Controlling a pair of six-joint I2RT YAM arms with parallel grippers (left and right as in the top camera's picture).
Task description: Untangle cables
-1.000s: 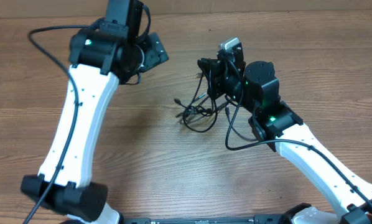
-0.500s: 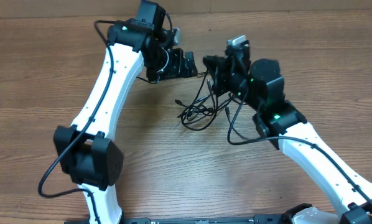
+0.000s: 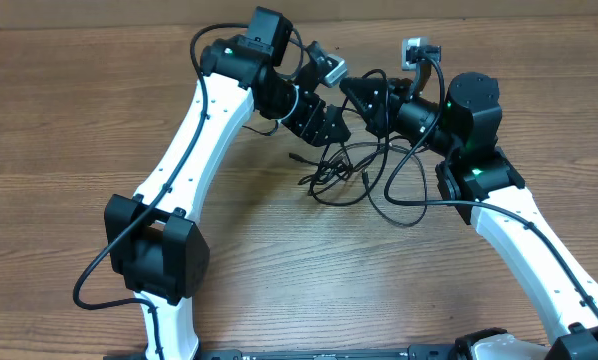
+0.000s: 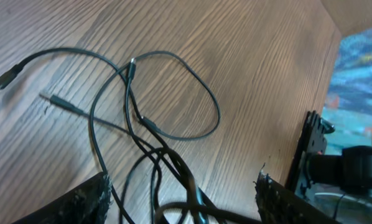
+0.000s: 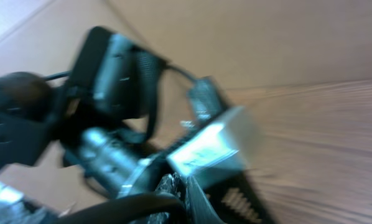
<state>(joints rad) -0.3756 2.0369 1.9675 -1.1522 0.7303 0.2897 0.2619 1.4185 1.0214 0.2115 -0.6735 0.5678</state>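
Wood-grain table (image 3: pixel 99 150) fills the overhead view, with only a blur of blue beyond its edge in the left wrist camera. Near its middle the cables (image 3: pixel 341 178) lie in a loose tangle, several strands lifting toward the right gripper (image 3: pixel 361 96), which is clenched and appears to hold them up. The left gripper (image 3: pixel 324 125) straddles the raised strands, jaws spread. The step in hand looks like the second grasp; next, it must pinch one strand alone and draw it clear.
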